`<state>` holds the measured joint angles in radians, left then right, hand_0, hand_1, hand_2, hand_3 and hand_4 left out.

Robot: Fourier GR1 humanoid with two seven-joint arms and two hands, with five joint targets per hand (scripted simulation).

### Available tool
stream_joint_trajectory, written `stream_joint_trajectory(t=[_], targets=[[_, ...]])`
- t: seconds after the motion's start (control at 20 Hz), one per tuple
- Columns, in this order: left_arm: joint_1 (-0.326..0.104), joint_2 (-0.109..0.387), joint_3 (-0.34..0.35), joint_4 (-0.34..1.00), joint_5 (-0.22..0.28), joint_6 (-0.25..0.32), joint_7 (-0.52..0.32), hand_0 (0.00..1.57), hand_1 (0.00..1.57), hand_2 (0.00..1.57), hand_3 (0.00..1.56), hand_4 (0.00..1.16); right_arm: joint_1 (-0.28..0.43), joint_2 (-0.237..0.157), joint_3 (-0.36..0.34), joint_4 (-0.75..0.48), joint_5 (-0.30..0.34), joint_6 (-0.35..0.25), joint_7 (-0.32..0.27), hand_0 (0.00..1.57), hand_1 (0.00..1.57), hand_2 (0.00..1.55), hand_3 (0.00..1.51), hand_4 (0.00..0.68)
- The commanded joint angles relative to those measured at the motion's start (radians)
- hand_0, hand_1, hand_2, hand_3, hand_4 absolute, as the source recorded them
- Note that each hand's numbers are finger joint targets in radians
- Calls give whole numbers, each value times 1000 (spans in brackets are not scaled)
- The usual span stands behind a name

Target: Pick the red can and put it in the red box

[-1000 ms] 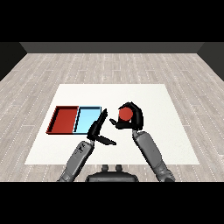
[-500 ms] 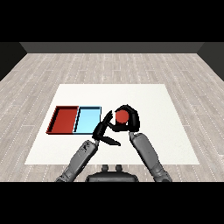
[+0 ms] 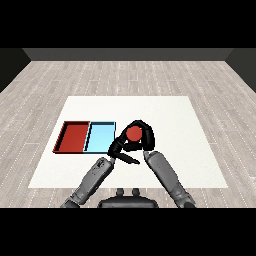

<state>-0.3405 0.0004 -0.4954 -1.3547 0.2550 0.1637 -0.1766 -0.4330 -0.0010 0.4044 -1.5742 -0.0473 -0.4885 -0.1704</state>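
Can: one red can point(image 3: 133, 133), enclosed by the curled fingers of the right hand point(image 3: 141, 136).
Left hand point(image 3: 121, 152): fingers held straight, nothing gripped, just below the can.
Handling: judged light, stiff and smooth; best gripped round the side wall.
Trays: two; red tray point(image 3: 73, 137) well left of the hand, blue tray point(image 3: 99, 137) between.
Desk point(image 3: 185, 120): one.

I can read no writing, label, brand, number or sign anywhere here: not on the red can point(image 3: 133, 133) in my right hand point(image 3: 141, 137), nor on the red tray point(image 3: 73, 137) to its left.
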Motion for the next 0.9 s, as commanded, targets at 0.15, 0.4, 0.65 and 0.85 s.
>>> stream_joint_trajectory(t=[0.15, 0.4, 0.65, 0.85], targets=[[-79, 0, -70, 53, 81, 58, -47, 0, 0, 0, 0, 0, 30, 1, 35, -7, -16, -8, -32, 1571, 1571, 1478, 1408, 657], [-124, 0, -85, 133, 94, 72, -97, 0, 0, 0, 0, 0, -69, 0, -17, -14, -14, 14, 56, 1571, 1571, 1484, 1407, 651], [-52, 1, -74, -13, 103, 247, -78, 0, 0, 0, 0, 530, 9, 0, 91, -49, -7, -34, 29, 1571, 1571, 1481, 1404, 642], [-43, 0, -44, -8, 63, 323, -38, 1571, 1571, 1571, 1539, 1122, -94, 1, 175, 33, -64, -172, 4, 1571, 1571, 1474, 1405, 624]])
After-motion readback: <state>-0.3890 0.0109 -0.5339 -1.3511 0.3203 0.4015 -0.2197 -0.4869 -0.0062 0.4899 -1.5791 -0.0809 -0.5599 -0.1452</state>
